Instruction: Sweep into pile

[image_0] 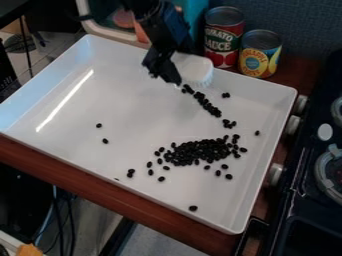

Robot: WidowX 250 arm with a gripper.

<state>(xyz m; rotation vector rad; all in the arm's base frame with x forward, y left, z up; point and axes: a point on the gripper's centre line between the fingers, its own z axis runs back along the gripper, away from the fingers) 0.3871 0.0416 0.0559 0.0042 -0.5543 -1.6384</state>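
Observation:
The black gripper (pixel 162 71) hangs over the back of the white tray (pixel 67 105), shut on a white brush (pixel 194 69). The brush head is at the gripper's right, by the tray's back wall, and its handle is hidden by the gripper. A dense pile of black beans (pixel 200 152) lies in the tray's front right part, with single beans around it. A narrow line of beans (pixel 208 104) runs from just below the brush toward the pile. Two beans (pixel 101 133) lie apart on the left, and one (pixel 193 208) lies near the front wall.
Two cans, one red (pixel 224 37) and one yellow and blue (pixel 259 54), stand behind the tray's back right corner. A black stove (pixel 307 200) with knobs borders the right side. Behind the tray's back wall are a pale container and a teal object.

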